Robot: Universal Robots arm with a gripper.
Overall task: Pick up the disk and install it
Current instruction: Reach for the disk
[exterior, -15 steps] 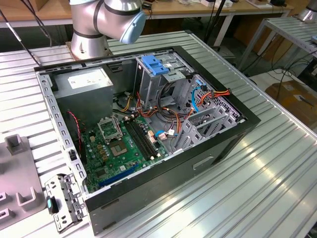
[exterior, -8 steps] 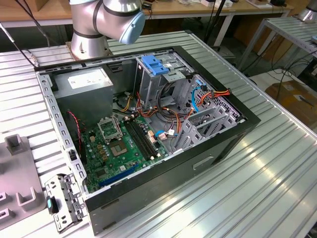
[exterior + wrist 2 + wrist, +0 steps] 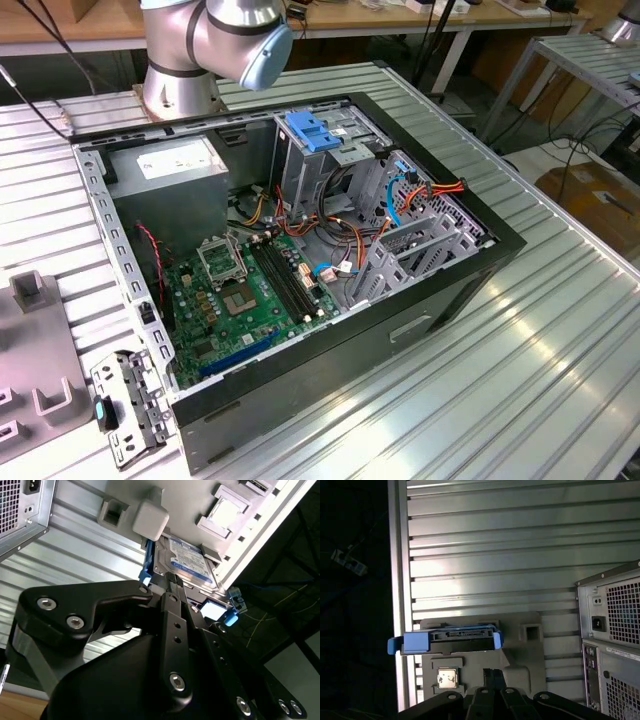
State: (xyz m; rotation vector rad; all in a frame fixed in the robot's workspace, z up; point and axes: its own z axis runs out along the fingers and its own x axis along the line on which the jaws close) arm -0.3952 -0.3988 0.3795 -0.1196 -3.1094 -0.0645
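While the open case [image 3: 400, 330] holds its motherboard [image 3: 250, 290], the disk [image 3: 190, 560] sits in a grey tray [image 3: 125, 500] at the table [image 3: 520, 555] edge — a chip [image 3: 449, 677] pocketed beside it — with the gripper [image 3: 172, 580] close over it; its jaws are shut on nothing.

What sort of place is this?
Probably a robotics lab or test workshop: a robot arm stands on a ribbed metal table beside an opened computer case, with wooden workbenches and cables behind.

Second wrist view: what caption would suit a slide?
Black gripper close to the blue-railed disk lying on a grey holder.
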